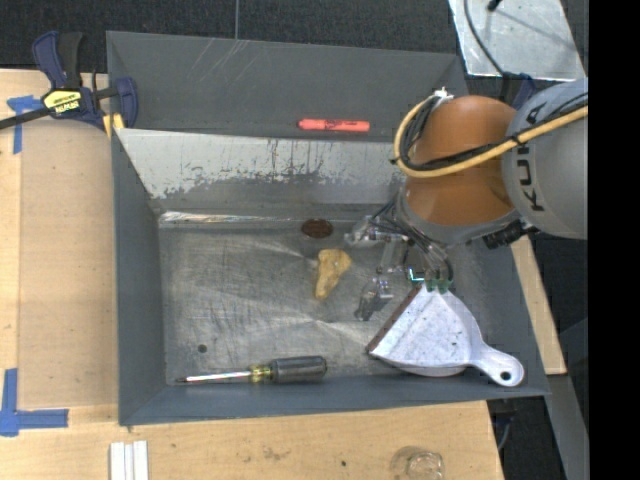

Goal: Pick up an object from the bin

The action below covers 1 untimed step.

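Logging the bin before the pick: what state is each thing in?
Screwdriver: lying flat along the front wall, tip pointing left.
Yellow lump: lying loose mid-floor.
Brown disc: lying by the back wall.
White speckled scoop: lying in the right front corner, handle pointing right.
Gripper: down between Yellow lump and White speckled scoop.

A dark floor [300, 3] stretches behind, evenly lit.

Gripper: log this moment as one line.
gripper over bin floor, right of centre | white speckled scoop beside it, front-right corner | yellow lump on its view-left | screwdriver along front wall | brown disc near back wall
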Each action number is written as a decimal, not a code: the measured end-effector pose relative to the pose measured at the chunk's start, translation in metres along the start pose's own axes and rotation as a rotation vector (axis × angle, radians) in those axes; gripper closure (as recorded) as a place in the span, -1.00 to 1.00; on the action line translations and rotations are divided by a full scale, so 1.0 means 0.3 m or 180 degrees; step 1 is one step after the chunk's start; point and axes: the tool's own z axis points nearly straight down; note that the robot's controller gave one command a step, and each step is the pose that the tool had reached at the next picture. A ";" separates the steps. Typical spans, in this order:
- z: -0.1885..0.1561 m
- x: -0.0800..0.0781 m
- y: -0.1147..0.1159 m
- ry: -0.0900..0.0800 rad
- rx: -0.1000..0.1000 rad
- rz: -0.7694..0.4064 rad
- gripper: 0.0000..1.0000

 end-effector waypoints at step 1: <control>-0.013 -0.006 0.000 -0.0024 0.0000 0.0000 -1.00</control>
